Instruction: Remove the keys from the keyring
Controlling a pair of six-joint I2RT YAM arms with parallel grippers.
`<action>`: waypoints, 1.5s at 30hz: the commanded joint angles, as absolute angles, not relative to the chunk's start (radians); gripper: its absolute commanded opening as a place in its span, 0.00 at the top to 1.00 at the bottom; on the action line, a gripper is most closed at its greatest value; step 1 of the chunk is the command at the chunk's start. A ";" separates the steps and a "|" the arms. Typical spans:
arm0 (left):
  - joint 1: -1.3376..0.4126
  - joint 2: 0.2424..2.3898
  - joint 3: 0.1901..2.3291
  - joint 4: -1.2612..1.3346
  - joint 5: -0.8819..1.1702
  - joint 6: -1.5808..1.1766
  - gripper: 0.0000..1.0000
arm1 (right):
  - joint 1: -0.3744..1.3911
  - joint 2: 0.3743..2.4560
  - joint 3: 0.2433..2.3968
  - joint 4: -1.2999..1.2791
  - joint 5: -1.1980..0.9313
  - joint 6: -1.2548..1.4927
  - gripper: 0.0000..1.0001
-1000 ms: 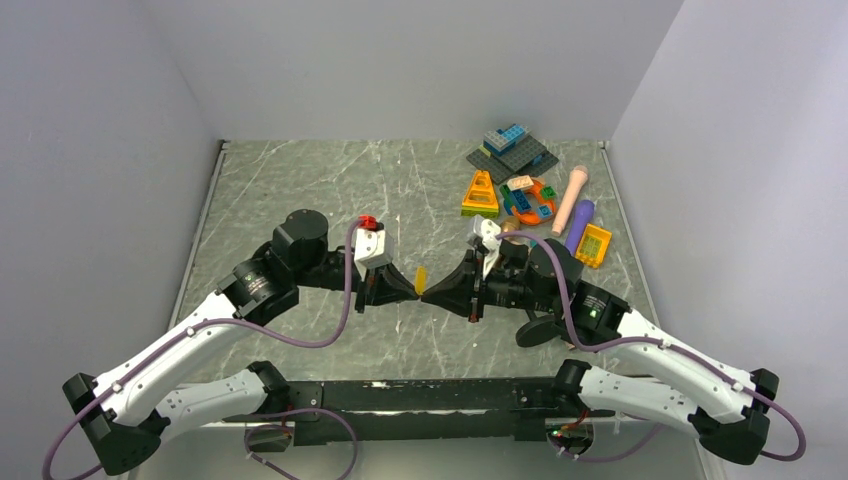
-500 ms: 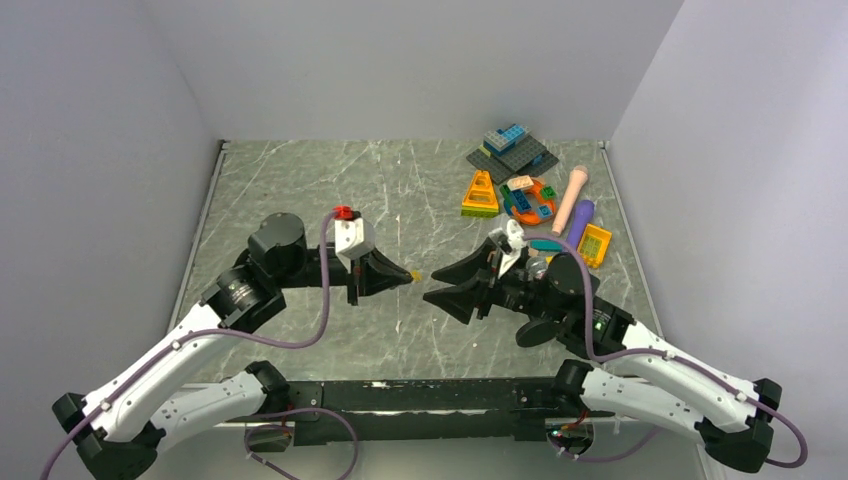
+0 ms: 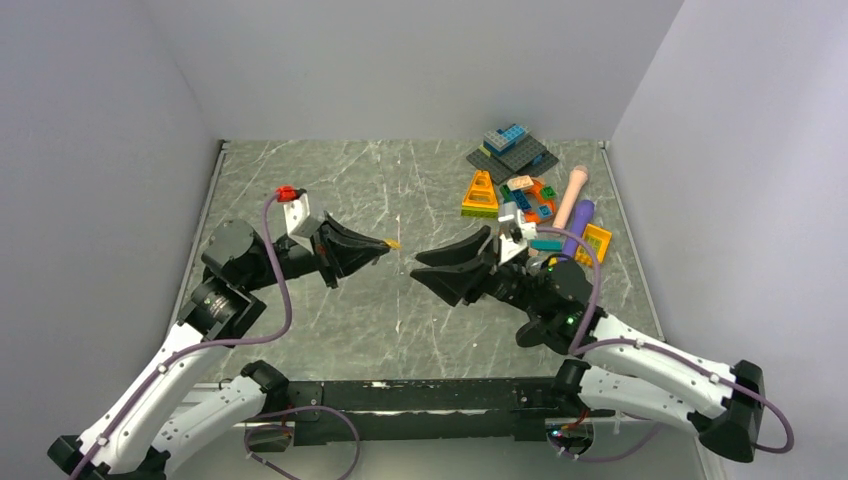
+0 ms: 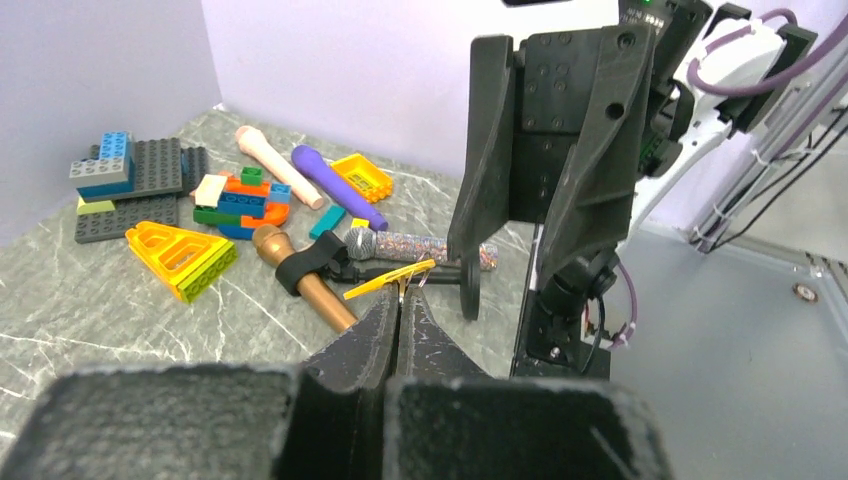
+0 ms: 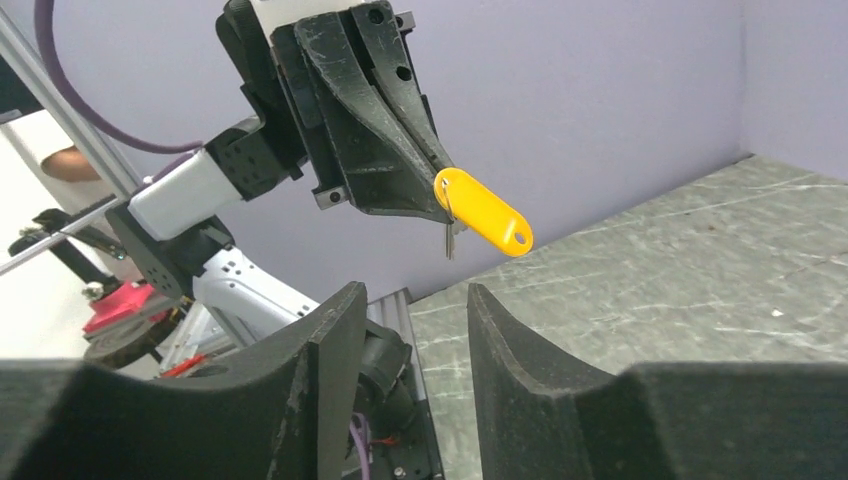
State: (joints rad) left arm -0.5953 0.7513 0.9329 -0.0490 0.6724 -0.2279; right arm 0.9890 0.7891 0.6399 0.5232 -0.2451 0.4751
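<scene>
Right wrist view gives the clearest look at the keyring's tag: a flat, yellow plastic oval piece, smooth and glossy, with a small round hole near its free end. It sticks out slantwise from the tip of the left claw [image 5: 437, 185], which is pinched tight on its other end, and it hangs in the air above the marbled grey desk [image 5: 700, 260]. At the gripped end a thin grey wire, the keyring [image 5: 449, 235], dangles just below the tag; it is too fine to tell whether it passes through the tag or only lies against it.

From the left wrist the tag [image 4: 385, 280] shows edge-on as a thin yellow sliver, with the keyring [image 4: 420, 275] a tiny loop just beside it.

In the top view the left claw [image 3: 383, 243] points toward the right claw [image 3: 418, 269], whose fingers stand apart with nothing between them, near the tag [image 3: 393, 242] but not touching it. Toy bricks [image 3: 515, 150] lie at the desk's far right.
</scene>
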 commanded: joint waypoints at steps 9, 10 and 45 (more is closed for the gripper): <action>-0.525 0.742 0.926 0.049 0.675 -0.324 1.00 | 0.988 0.992 0.764 0.761 -0.349 0.567 0.54; -0.525 0.742 0.924 0.050 0.675 -0.324 1.00 | 0.987 1.003 0.773 0.763 -0.355 0.568 0.55; -0.499 0.744 0.905 0.113 0.753 -0.357 1.00 | 0.950 1.071 0.835 0.722 -0.359 0.557 0.59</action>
State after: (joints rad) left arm -0.5034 0.7395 0.9043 0.0639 0.7200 -0.3389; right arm 0.9569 1.0698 0.7811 0.6971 -0.3496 0.5583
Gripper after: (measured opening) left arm 0.013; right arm 0.419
